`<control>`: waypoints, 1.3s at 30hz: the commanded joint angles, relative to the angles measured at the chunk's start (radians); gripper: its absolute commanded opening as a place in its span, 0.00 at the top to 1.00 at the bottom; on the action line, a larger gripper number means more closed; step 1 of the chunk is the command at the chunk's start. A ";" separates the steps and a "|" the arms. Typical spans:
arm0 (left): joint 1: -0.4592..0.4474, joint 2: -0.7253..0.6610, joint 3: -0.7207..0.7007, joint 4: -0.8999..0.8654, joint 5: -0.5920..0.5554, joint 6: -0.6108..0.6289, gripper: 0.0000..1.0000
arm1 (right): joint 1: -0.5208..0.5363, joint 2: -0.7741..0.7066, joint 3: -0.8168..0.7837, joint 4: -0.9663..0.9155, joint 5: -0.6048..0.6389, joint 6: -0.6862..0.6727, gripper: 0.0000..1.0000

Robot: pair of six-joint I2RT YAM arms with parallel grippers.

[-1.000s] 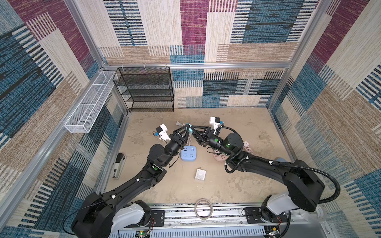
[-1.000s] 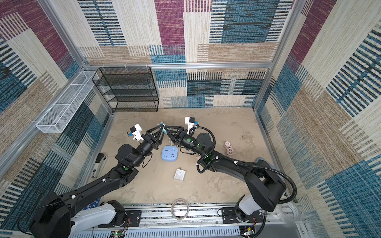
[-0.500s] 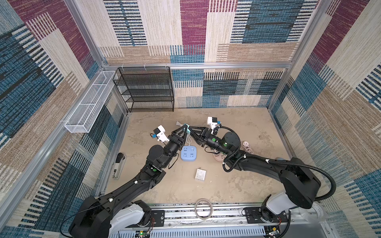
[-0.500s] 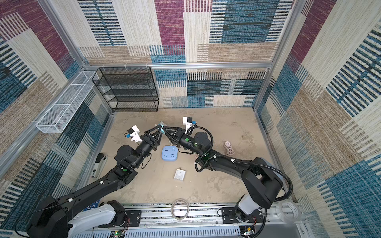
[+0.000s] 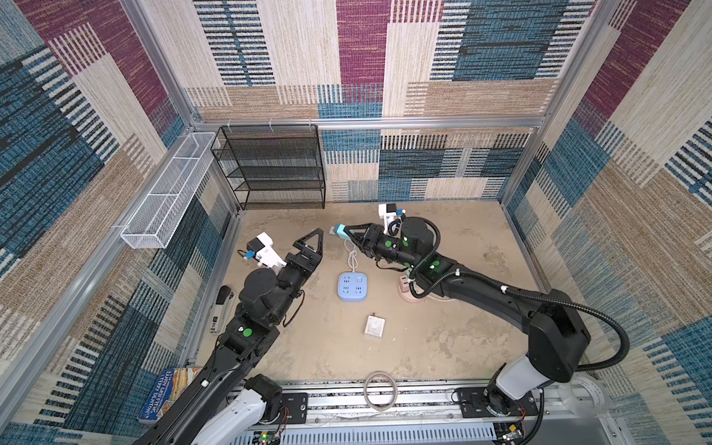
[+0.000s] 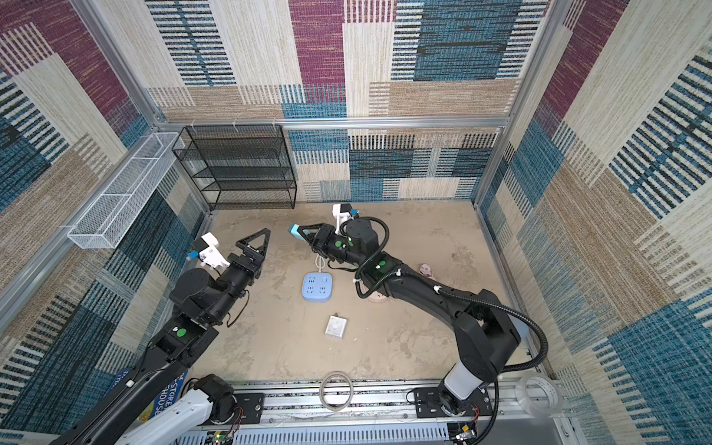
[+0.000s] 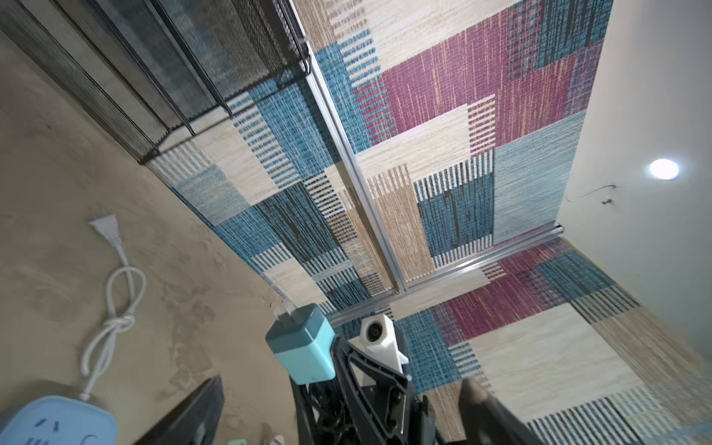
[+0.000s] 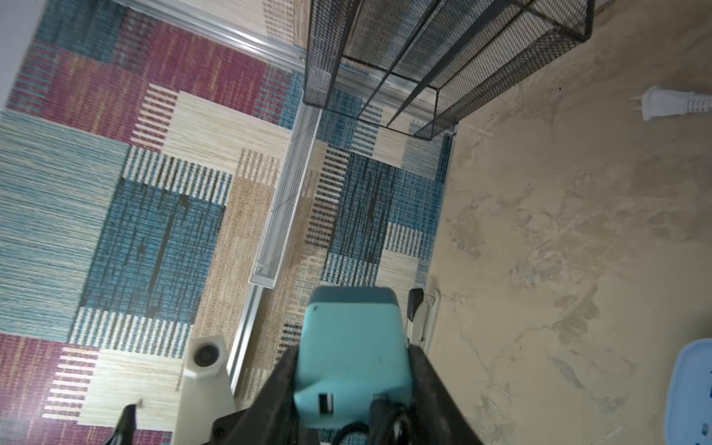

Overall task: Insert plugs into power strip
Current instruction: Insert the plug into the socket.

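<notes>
Gripping the teal plug [image 5: 340, 232], right hand [image 5: 352, 235] should swing toward six o'clock onto the power strip [image 5: 352, 286]; left hand [image 5: 310, 240] open, empty.

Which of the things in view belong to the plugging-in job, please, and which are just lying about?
For the job:
blue power strip
teal plug
white plug adapter

Just lying about:
black mesh shelf
white wire basket
stapler
book
tape roll
</notes>
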 commanded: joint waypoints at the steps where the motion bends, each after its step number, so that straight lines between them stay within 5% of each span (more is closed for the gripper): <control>1: 0.036 0.011 0.123 -0.423 -0.036 0.175 0.00 | -0.013 0.091 0.163 -0.393 -0.046 -0.160 1.00; 6: 0.065 0.070 0.283 -0.725 -0.068 0.294 0.00 | -0.016 0.293 0.478 -0.732 -0.070 -0.298 1.00; 15: 0.078 0.054 0.248 -0.817 -0.039 0.344 0.00 | 0.010 0.688 1.171 -1.417 0.182 -0.326 1.00; 39: 0.101 -0.011 0.114 -0.775 0.030 0.322 0.02 | 0.101 0.702 1.106 -1.455 0.306 -0.228 1.00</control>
